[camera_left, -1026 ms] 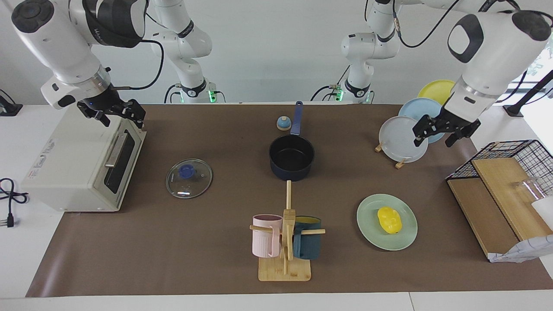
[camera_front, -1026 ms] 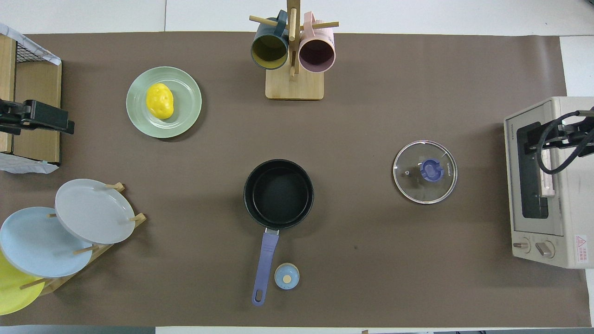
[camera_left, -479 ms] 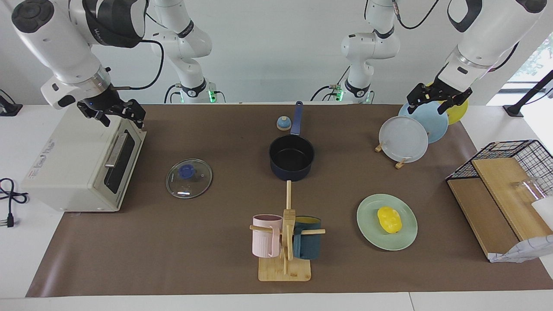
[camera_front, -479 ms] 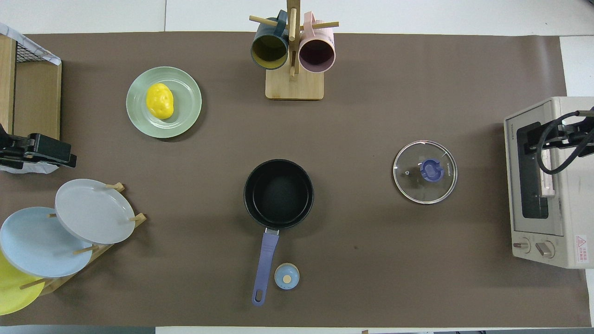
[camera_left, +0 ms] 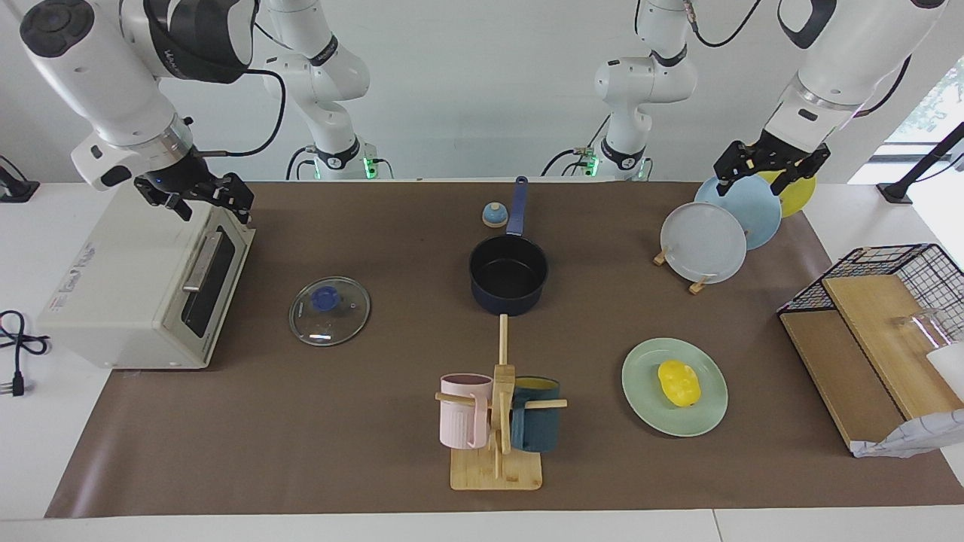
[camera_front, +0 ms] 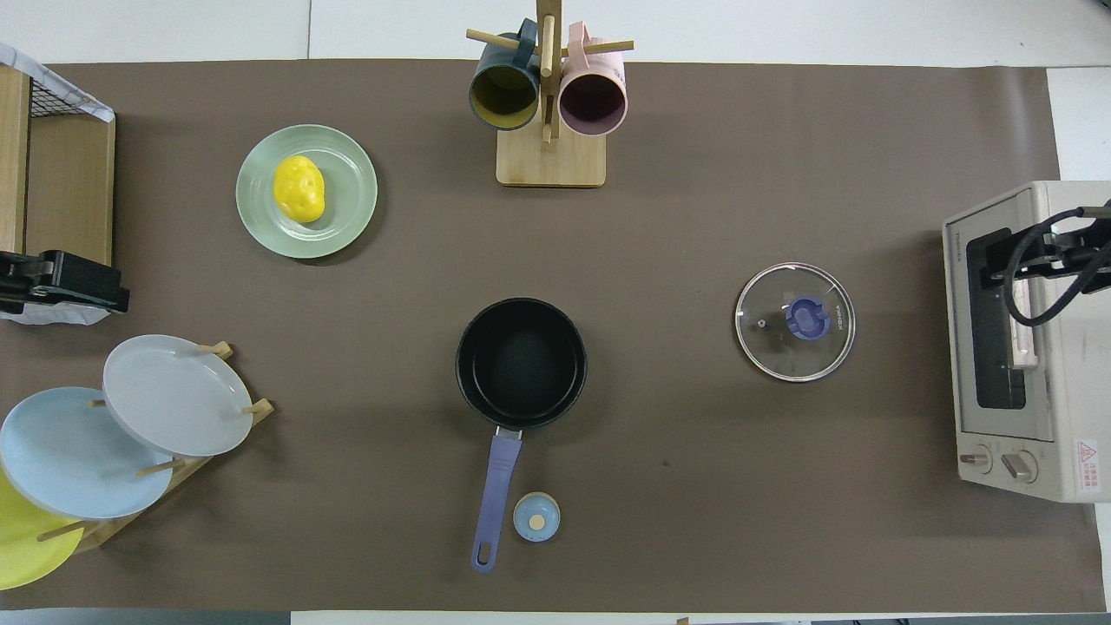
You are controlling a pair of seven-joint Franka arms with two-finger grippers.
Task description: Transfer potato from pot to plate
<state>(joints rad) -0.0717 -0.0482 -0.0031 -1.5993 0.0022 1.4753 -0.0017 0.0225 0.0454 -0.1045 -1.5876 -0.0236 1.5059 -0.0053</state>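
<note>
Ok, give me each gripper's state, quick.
Left gripper: open, empty, over the plate rack.
Right gripper: open, empty, over the toaster oven.

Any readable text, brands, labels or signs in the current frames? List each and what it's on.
"TOSHIBA", probably, small print on the oven front by its door.
Red warning-triangle sticker on the oven by its knobs: its text is too small to read.
Print on the glass lid: too small to read.
Label on the oven's top in the facing view: unreadable.
Lettering on the right arm's dark band: unreadable.
</note>
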